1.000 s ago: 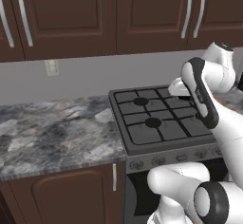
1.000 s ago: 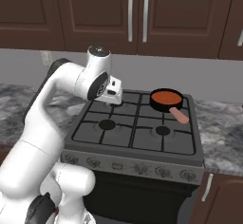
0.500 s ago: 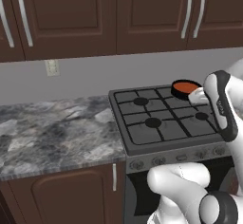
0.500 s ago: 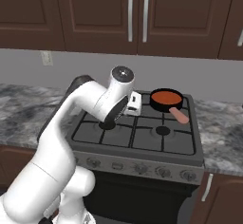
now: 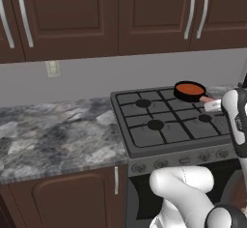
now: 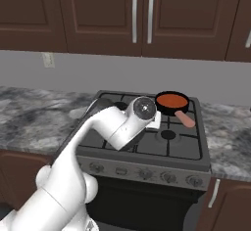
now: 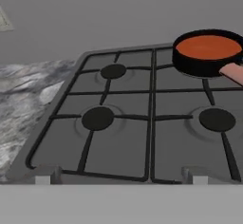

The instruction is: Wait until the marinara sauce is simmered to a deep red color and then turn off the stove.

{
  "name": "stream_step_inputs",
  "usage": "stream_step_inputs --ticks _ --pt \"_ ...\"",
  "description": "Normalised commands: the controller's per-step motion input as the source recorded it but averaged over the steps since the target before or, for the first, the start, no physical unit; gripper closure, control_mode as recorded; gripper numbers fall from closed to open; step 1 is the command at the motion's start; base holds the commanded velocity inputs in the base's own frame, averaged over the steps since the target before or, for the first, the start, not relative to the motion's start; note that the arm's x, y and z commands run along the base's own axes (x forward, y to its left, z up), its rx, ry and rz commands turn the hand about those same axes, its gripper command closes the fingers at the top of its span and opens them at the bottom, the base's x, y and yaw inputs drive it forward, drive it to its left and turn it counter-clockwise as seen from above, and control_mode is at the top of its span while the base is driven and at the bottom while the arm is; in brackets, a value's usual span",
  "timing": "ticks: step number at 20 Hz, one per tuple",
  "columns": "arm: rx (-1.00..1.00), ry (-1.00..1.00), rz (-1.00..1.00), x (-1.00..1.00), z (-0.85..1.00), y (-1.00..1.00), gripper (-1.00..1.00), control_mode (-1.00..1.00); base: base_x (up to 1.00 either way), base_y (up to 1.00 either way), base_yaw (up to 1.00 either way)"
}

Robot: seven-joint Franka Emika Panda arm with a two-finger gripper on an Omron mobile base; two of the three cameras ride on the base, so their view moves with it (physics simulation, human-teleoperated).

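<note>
There, orange-red marinara sauce (image 7: 208, 46) sits on the stove (image 7: 142, 118).

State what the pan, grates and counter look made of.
Pan: likely dark coated metal, matte black wall; its handle looks like smooth pink plastic. Grates: probably cast iron, thin matte black bars. Counter: looks like polished stone, grey with mottled veining. All rendered, so these are guesses from looks.
</note>
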Motion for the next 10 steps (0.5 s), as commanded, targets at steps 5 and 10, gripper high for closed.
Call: stream_step_inputs --ticks 5,10 --pt "0.01 -0.18 0.00 -0.01 -0.34 -0.31 -1.00 -1.00 0.00 0.00 0.00" --pt "0.01 -0.17 0.00 0.00 -0.37 -0.45 -1.00 -1.00 0.00 0.00 0.00"
